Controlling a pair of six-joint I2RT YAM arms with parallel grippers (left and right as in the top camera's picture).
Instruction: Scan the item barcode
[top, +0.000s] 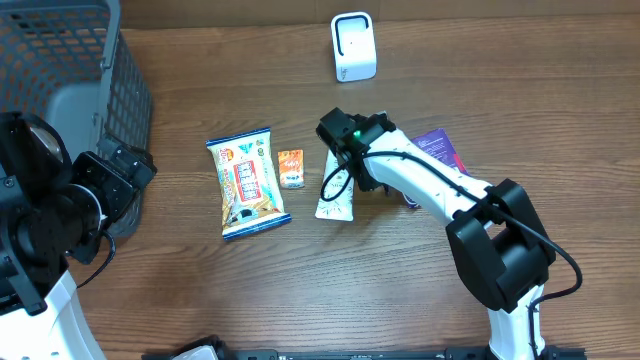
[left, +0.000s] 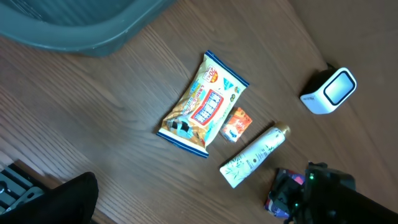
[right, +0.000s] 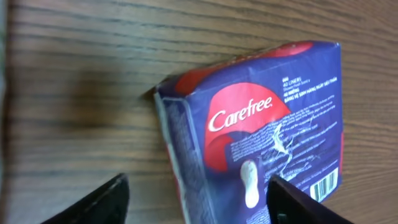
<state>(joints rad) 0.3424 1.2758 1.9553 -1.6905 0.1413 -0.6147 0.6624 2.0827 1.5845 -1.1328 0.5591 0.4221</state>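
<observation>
Nearest my right wrist camera, the right claw (right: 198, 182) hangs with its 2 fingers spread wide and nothing gripped. Just below it, the flat purple-and-red plastic Carefree pack (right: 261, 118) lies on the brown wooden bench (top: 350, 290), at about 3 o'clock from the bench centre in the overhead view. The left claw (top: 130, 168) sits at 9 o'clock, fully agape and empty, beside the grey mesh basket (top: 60, 60). Toward the middle lie a white tube (top: 337, 195), a small orange sachet (top: 291, 168) and a blue-edged snack bag (top: 248, 185), all apart from the pack. At the far edge, 12 o'clock, stands the small white box scanner (top: 353, 47).

I judge the task barely begun. The pack is neither gripped nor lifted, and it is well apart from the scanner. Closing on it, lifting it, carrying it toward 12 o'clock and presenting the code all remain.

The barcode (right: 326, 186) shows on the upper face, at the 4 o'clock corner of the wrist view, so it faces up rather than toward the scanner. From overhead the pack's long axis seems to run 1 to 7 o'clock, but my arm covers its middle, so I cannot be sure.
</observation>
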